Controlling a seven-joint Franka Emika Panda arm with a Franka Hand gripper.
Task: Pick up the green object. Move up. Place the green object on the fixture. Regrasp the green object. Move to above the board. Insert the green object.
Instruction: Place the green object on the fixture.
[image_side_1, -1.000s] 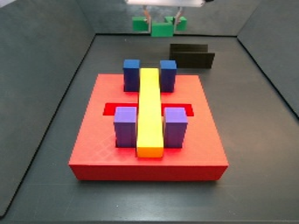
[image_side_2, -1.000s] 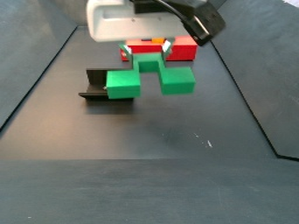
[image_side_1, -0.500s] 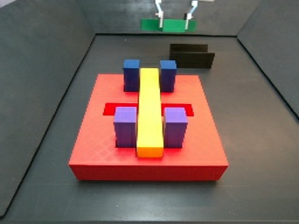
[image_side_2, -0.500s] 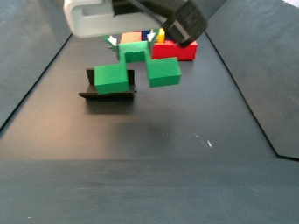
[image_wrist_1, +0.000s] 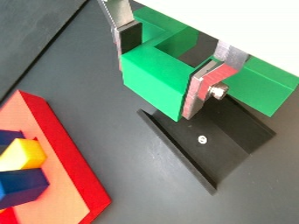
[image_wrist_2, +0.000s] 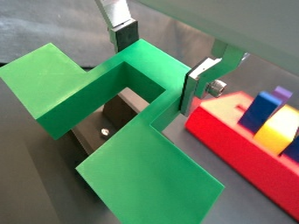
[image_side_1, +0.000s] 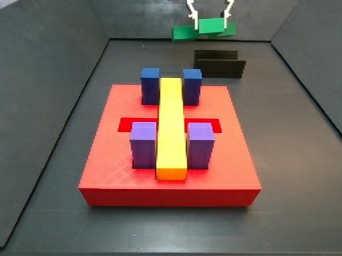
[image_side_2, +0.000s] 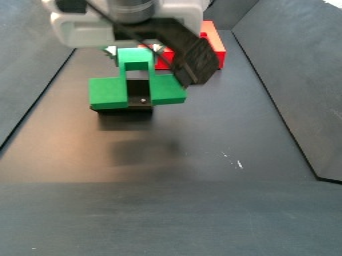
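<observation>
Gripper: the gripper (image_wrist_1: 176, 63) hangs over the far end of the floor, its silver fingers (image_wrist_2: 200, 77) clamped on the middle bridge of the green object (image_wrist_2: 111, 114), one plate on either side of the notch.
Green object: held clear of the floor, directly above the fixture (image_wrist_1: 216, 144) in both wrist views; in a side view it (image_side_2: 130, 92) sits in front of the dark bracket and I cannot tell whether the two touch.
Handling, as I judge it: a rigid, light plastic-looking piece, smooth and matte, probably a bit slick against flat pads; the narrow bridge is the natural place to hold, since the two broad legs stick out too wide.
Fixture: a dark, L-shaped bracket on a flat base plate, hard-edged, with a small pale screw head showing in the plate.
Board: the board (image_side_1: 168, 170) is a thick red slab well apart from the gripper, with blocky blue and purple posts and a long yellow bar (image_side_1: 171, 128) down its middle.
</observation>
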